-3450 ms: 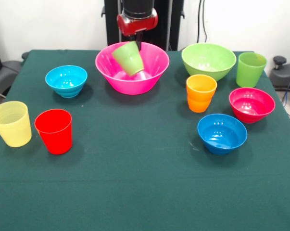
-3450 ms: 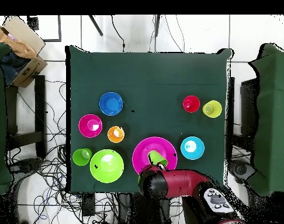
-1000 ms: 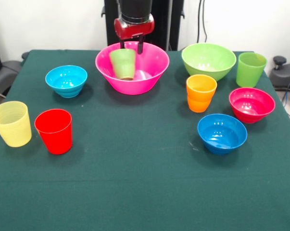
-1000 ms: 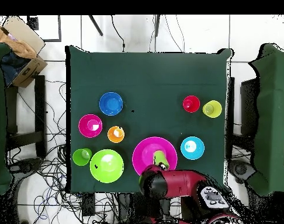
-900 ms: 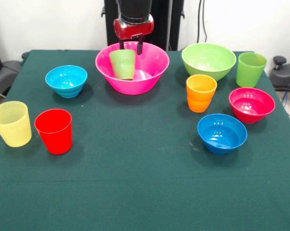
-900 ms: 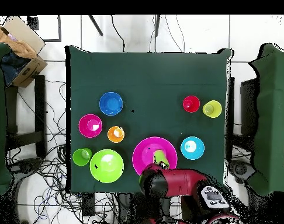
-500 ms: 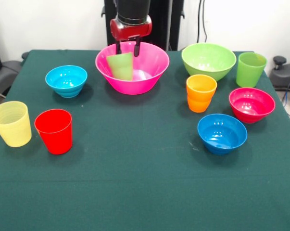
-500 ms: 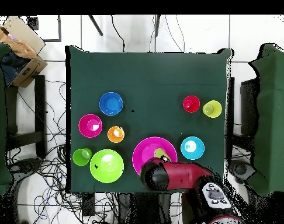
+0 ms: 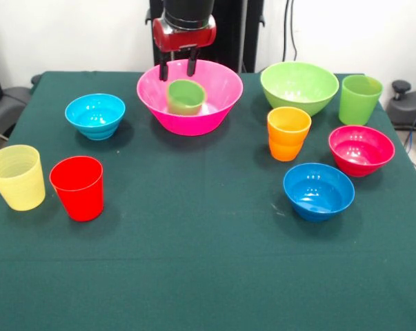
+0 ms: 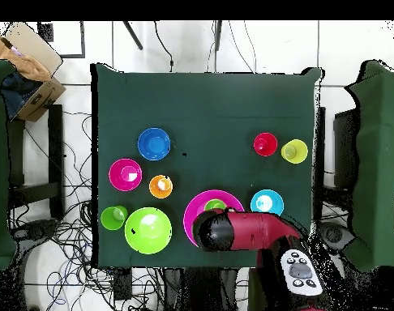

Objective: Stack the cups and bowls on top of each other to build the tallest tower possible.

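The small green cup [image 9: 186, 96] stands mouth up inside the large pink bowl [image 9: 194, 123] at the table's far middle. My gripper [image 9: 178, 70] hangs just above the cup's rim, open and empty, with its fingers apart. In the overhead view my arm [image 10: 233, 231] covers much of the pink bowl [image 10: 197, 209], and only a bit of the green cup [image 10: 216, 206] shows. The red cup [image 9: 77, 187] and the pale yellow cup [image 9: 16, 176] stand at the front left. The lime green bowl [image 9: 299, 86] is to the right of the pink bowl.
The light blue bowl [image 9: 95, 115] is left of the pink bowl. On the right are the taller lime green cup [image 9: 360, 98], the orange cup [image 9: 288, 133], the magenta bowl [image 9: 361, 149] and the darker blue bowl [image 9: 319, 190].
The green cup was tilted in my gripper over the pink bowl. Now it stands upright in the bowl, let go, and my gripper has risen slightly above it.
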Available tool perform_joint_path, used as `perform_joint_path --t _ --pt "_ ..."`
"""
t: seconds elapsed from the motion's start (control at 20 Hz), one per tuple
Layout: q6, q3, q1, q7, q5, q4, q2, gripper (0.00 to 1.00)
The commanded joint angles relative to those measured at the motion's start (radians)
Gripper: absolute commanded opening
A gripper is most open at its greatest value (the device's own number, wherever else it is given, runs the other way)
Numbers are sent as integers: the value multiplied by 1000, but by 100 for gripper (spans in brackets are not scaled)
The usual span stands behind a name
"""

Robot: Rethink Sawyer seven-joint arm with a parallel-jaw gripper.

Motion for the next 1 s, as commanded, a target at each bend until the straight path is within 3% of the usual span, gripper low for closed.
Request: perform_joint_path --t 0.05,0.5,0.75,1.0 --pt "97 111 31 58 34 -76 -19 100" --pt "123 107 41 51 34 -62 -54 100" --pt "168 88 10 -26 -3 -52 -120 100" --pt "286 81 2 -95 -2 -67 -223 100"
